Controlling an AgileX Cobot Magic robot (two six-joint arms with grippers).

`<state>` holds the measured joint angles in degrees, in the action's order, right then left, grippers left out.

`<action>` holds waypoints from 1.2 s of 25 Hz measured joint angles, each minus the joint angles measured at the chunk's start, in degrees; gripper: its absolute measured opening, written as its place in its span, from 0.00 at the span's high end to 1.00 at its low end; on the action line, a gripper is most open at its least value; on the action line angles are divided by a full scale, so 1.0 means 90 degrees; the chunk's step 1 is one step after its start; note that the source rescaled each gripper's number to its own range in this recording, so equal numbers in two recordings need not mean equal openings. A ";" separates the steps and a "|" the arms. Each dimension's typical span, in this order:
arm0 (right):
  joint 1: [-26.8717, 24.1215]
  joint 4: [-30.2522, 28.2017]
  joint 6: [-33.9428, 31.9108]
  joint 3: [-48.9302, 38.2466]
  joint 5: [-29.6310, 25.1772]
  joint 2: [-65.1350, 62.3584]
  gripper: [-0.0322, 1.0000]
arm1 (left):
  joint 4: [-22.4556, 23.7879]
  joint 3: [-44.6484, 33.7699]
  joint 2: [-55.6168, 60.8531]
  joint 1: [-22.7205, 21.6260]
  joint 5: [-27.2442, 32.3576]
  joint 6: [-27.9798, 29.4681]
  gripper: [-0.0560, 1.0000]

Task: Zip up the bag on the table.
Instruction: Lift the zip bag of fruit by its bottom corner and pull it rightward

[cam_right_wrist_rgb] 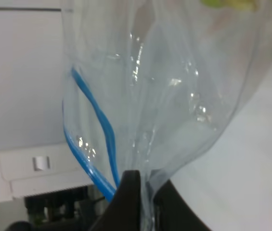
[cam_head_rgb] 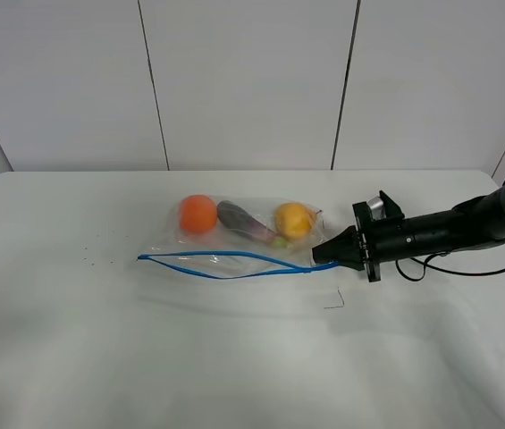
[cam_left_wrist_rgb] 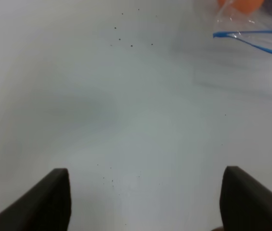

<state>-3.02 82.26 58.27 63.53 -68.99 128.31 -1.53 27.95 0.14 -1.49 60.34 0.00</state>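
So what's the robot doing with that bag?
The robot is trying to zip up a clear bag with an orange, an eggplant and a lemon inside. Its right gripper is pinching the bag's corner at one end of the blue zipper. The zipper is not closed yet: its two strips gape apart. The left gripper is open over the table, off the bag's other end, touching nothing.

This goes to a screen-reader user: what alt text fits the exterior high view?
The right gripper pinches the right end of a clear bag lying on a white table, its blue zipper strip gaping open. Inside sit an orange, a purple eggplant and a lemon.
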 joint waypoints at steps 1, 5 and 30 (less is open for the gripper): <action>0.0000 0.0006 -0.0082 0.0000 0.0000 0.0000 0.97 | 0.0000 0.0000 0.0000 0.0000 0.0000 0.0000 0.04; 0.0000 0.0012 -0.0399 0.0000 -0.0002 0.0000 0.97 | 0.0000 0.0000 0.0000 0.0000 0.0000 0.0000 0.04; 0.0545 0.0803 -0.1915 0.0012 0.0002 -0.0476 0.97 | 0.0000 0.0000 0.0000 0.0000 0.0000 0.0000 0.04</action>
<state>1.89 89.49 41.04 63.64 -68.97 124.03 -1.53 27.95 0.14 -1.49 60.34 0.00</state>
